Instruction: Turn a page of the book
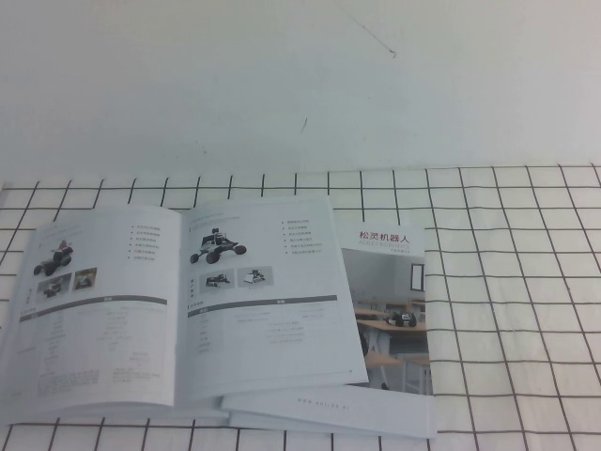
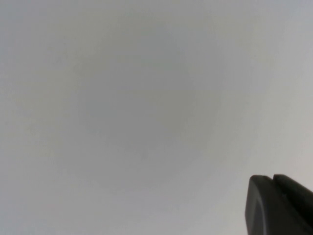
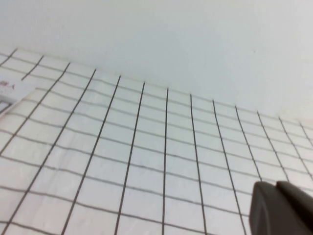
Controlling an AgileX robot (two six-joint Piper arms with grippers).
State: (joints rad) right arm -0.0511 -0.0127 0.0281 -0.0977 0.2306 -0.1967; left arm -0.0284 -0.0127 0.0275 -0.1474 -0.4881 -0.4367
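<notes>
book (image 1: 178, 305) lying open on checked cloth (image 1: 507, 282) – white wall behind | left gripper (image 2: 281, 205), right gripper (image 3: 281, 208) – sitting at frame corner, finger spread untellable

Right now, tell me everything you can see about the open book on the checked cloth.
The book is a thin, glossy white booklet lying open and flat on the checked cloth. Its right page shows a black four-wheeled rover, two small pictures, a grey bar and table text. It rests partly on a second booklet with a classroom cover. Neither tool touches it.
</notes>
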